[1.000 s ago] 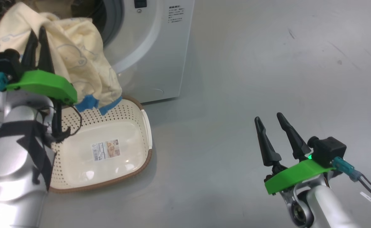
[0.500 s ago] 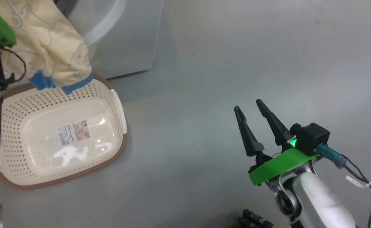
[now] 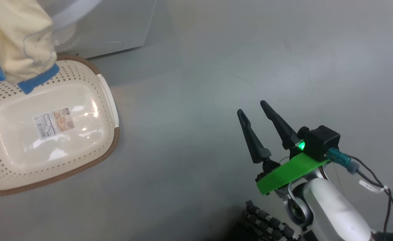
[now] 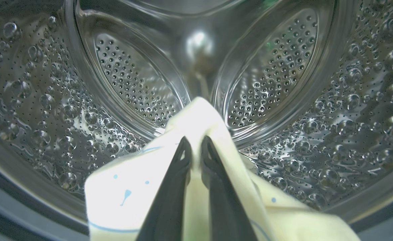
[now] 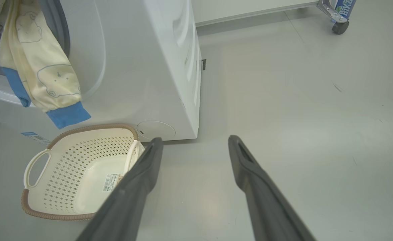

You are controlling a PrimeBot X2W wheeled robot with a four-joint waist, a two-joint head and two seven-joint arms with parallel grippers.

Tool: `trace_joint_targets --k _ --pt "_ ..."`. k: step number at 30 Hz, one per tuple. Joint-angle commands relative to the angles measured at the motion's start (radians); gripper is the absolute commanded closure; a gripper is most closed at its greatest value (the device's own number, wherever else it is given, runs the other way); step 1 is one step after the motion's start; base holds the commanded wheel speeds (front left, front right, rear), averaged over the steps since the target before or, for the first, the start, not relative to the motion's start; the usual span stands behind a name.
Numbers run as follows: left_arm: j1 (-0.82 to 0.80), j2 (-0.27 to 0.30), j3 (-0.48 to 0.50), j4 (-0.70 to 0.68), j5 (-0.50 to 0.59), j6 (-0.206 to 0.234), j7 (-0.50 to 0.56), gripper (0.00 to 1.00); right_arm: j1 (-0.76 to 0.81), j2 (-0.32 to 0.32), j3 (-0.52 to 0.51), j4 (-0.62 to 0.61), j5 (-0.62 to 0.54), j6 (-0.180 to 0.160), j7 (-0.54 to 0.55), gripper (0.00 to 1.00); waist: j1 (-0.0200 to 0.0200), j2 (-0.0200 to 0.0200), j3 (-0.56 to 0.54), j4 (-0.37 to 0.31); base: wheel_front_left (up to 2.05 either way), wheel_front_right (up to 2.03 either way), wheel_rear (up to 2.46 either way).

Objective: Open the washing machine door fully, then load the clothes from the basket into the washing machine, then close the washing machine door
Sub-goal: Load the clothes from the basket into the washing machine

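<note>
1. Clothes (image 4: 122,194) hang out of the drum (image 4: 132,83), down the front of the washer (image 5: 142,67).
2. The left gripper (image 4: 195,142) pinches them tight; it should reach deeper, then let go.
3. The basket (image 3: 114,140) sits just below.
4. The right gripper (image 3: 252,107) hangs wide open, holding nothing.

Cut off, covered, or too fine to read
In the head view the clothes (image 3: 15,40) run off the top and left edges, and the basket (image 3: 116,140) loses its left end; the print on its label (image 3: 54,122) is too small to read. In the right wrist view the washing machine (image 5: 142,67) is cropped at top and left. In the left wrist view the clothes cover the near floor of the drum (image 4: 333,110).
</note>
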Motion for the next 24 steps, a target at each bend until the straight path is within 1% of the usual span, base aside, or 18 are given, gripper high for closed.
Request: trace_joint_targets --k 1,4,8,15,18,21,24 --pt "-0.06 0.06 0.01 -0.024 0.012 0.007 -0.013 1.0 0.001 0.0 0.02 -0.029 0.009 -0.003 -0.006 0.0 -0.0001 0.0 0.009 -0.004 0.0 0.0 0.0" --pt "-0.105 0.075 0.004 -0.01 0.02 0.009 -0.018 1.0 0.0 0.0 0.028 -0.033 0.008 -0.003 -0.006 0.0 -0.0001 0.0 0.024 -0.011 0.0 0.0 0.0" --pt "-0.154 0.083 0.006 -0.031 0.028 0.027 -0.023 1.0 -0.001 0.0 0.029 -0.035 0.004 -0.003 -0.006 0.0 -0.0001 0.0 0.049 -0.016 0.0 0.0 0.0" --pt "-0.161 0.088 0.018 -0.163 0.05 0.062 -0.023 1.0 -0.011 0.0 0.031 -0.046 0.006 -0.003 -0.006 0.0 -0.0001 0.0 0.088 -0.025 0.0 0.0 0.0" --pt "-0.145 0.095 0.033 -0.253 0.068 0.085 -0.024 1.0 -0.018 0.0 0.038 -0.049 0.009 -0.003 -0.006 0.0 -0.0001 0.0 0.1 -0.032 0.0 0.0 0.0" --pt "-0.128 0.095 0.033 -0.26 0.076 0.084 -0.024 1.0 -0.02 0.0 0.039 -0.049 0.01 -0.003 -0.006 0.0 -0.0001 0.0 0.104 -0.034 0.0 0.0 0.0" --pt "-0.117 0.088 0.023 -0.21 0.078 0.072 -0.024 1.0 -0.02 0.0 0.039 -0.047 0.012 -0.003 -0.006 0.0 -0.0001 0.0 0.102 -0.033 0.0 0.0 0.0"
